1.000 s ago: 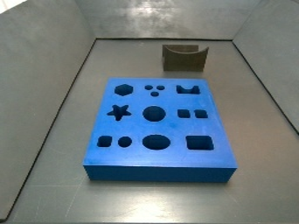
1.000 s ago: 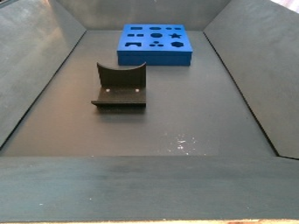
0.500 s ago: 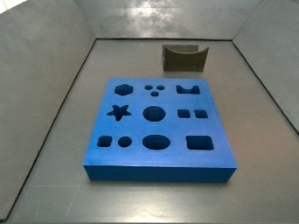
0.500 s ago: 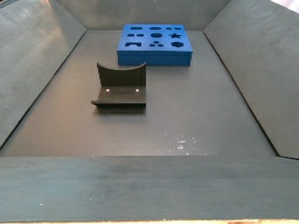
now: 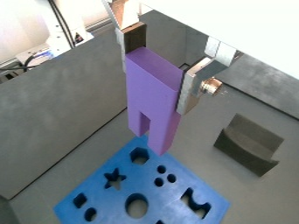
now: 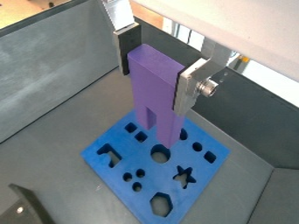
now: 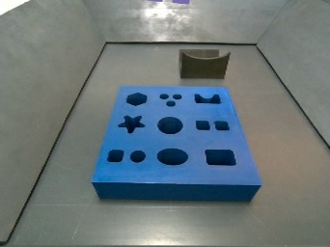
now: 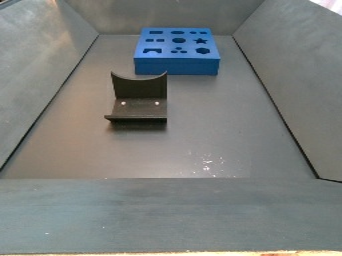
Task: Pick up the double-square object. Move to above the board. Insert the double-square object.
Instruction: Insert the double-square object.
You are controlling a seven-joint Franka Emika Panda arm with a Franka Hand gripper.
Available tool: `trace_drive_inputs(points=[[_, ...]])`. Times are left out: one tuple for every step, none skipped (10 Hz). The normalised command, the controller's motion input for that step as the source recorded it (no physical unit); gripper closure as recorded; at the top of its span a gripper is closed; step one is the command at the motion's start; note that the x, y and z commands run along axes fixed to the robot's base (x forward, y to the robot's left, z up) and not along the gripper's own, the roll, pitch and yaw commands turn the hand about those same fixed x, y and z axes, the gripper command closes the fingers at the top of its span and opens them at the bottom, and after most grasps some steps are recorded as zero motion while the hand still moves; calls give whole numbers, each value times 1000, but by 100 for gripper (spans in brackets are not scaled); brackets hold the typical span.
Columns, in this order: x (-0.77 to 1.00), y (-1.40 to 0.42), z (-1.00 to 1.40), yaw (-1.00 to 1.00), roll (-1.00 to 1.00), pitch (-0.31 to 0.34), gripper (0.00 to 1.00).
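Observation:
My gripper (image 5: 163,68) is shut on the double-square object (image 5: 152,96), a tall lilac-purple block that hangs upright with its two prongs pointing down. Both wrist views show it; in a wrist view the gripper (image 6: 160,72) holds the double-square object (image 6: 158,96) high above the board (image 6: 122,149). The board (image 5: 187,171) is a thick bright-blue slab with dark shaped holes, lying flat on the floor in both side views (image 7: 168,140) (image 8: 181,65). In a side view only a purple tip of the block (image 7: 178,3) shows at the upper edge; the fingers are out of view there.
The dark fixture (image 7: 204,64) stands on the floor beyond the board's far end, apart from it, and shows in the other views too (image 8: 136,100) (image 5: 249,144) (image 6: 24,210). Grey walls enclose the floor on all sides.
A purple tip of the block has come into view at the upper edge of a side view. The board and the fixture have not moved.

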Motion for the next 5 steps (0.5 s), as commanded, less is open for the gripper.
trace_drive_inputs(points=[[0, -6, 0, 0, 0, -11, 100], [0, -160, -163, 146, 160, -240, 100], [186, -203, -243, 137, 194, -200, 100], [269, -243, -289, 120, 214, -183, 100], [386, -171, -366, 89, 220, -114, 100]])
